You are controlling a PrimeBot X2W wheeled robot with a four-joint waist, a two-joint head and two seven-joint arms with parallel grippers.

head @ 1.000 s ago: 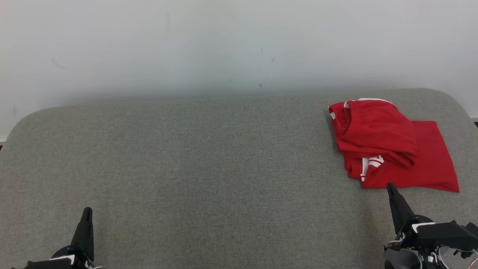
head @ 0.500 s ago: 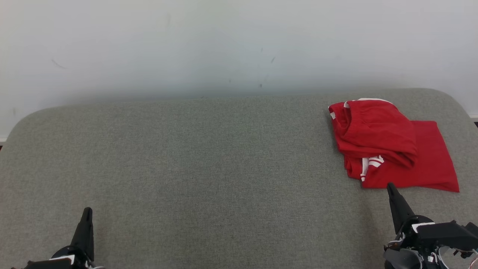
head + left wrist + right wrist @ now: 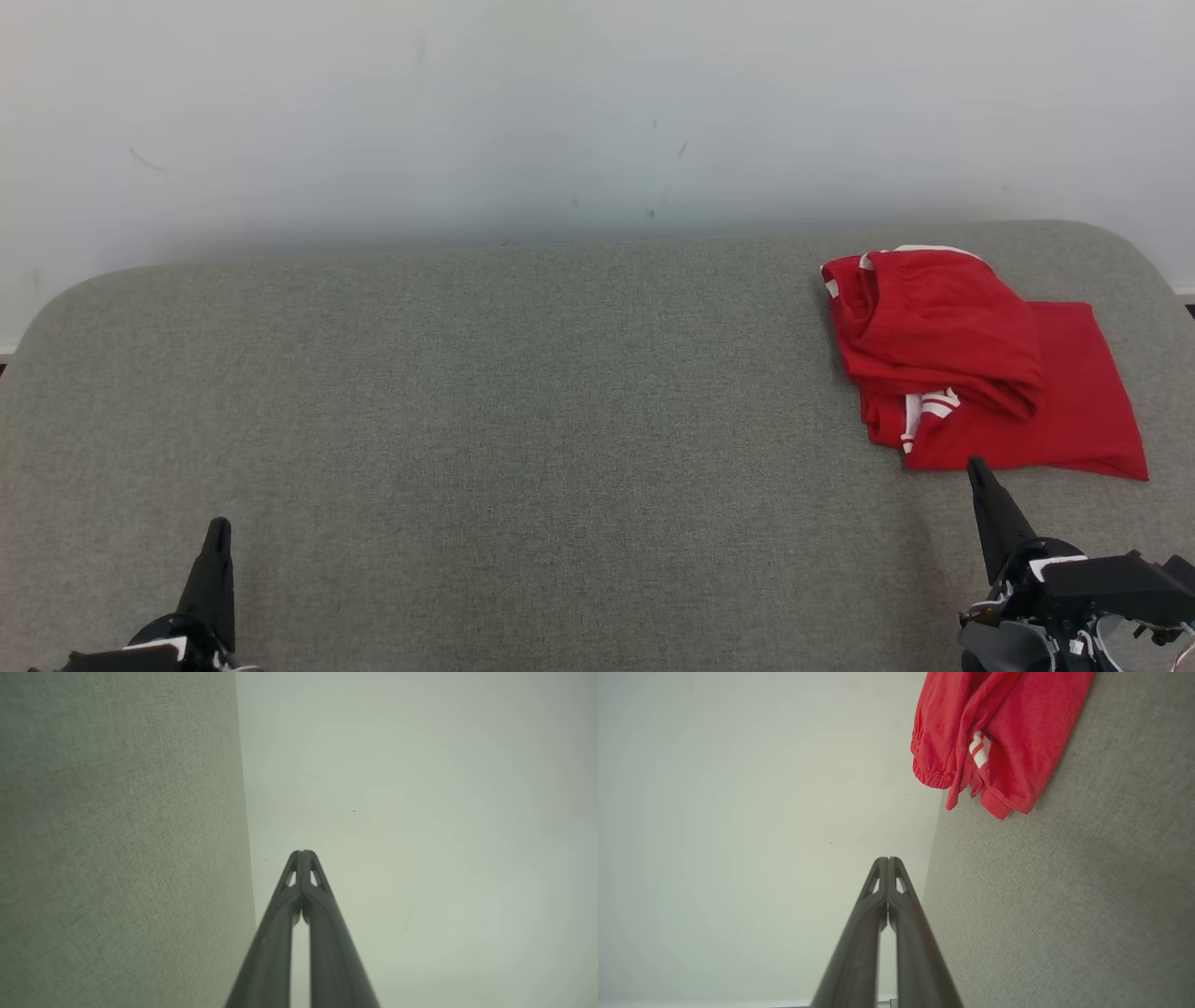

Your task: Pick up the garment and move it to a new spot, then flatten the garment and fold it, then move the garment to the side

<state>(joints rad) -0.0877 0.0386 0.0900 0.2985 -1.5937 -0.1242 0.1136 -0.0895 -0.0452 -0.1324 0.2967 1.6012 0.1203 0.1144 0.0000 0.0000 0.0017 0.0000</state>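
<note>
Grey woven fabric covers the wide padded surface [image 3: 523,420], which runs up to a plain pale wall [image 3: 560,112] behind it. Over the last 1 second nothing has moved: across all 3 head-view pictures the garment [image 3: 971,364] and both arms sit exactly where they were. The garment is red with white stripes. It lies far over on the right side of the surface near the back edge, with a flat layer underneath and a rumpled, doubled-over bundle on top of it.

The left gripper [image 3: 217,537] rests low at the near left, well apart from the garment. Its 2 fingers are pressed together and hold nothing. The right gripper [image 3: 976,464] is likewise closed and empty. In the head view its tip points at the garment's near edge, while the right wrist view shows the cloth lying clear ahead of the fingertips, not touching.

This stillness reads as a pause, not a step in progress. I judge that the right arm is the one placed to reach the cloth, and its fingers would have to part before any grasp
</note>
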